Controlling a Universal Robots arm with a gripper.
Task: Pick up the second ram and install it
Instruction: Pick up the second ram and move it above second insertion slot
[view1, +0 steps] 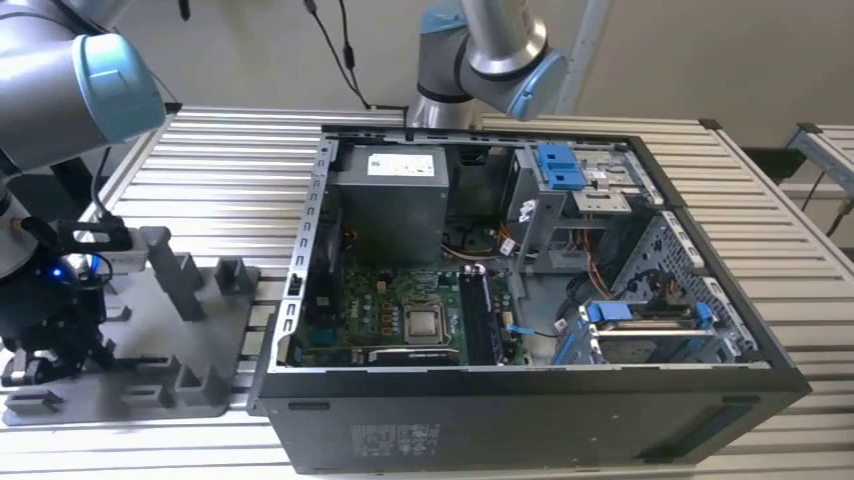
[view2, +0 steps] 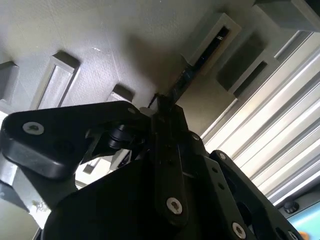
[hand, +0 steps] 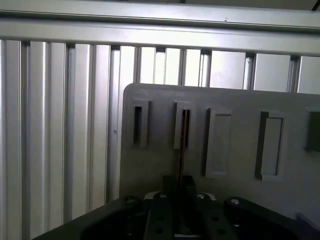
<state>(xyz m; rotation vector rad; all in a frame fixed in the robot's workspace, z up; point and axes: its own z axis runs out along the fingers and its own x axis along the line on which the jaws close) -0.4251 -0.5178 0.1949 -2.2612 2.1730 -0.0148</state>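
Over the slatted table (view1: 214, 140), the gripper (hand: 182, 190) is closing on the ram (hand: 185, 135), which is sitting edgewise in a tray (hand: 235, 97) slot, its long axis running straight ahead of it.

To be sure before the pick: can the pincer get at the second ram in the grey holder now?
Probably yes. In both wrist views the pincer sits right at the second ram, which stands on edge in a slot of the grey holder; nothing lies between them.
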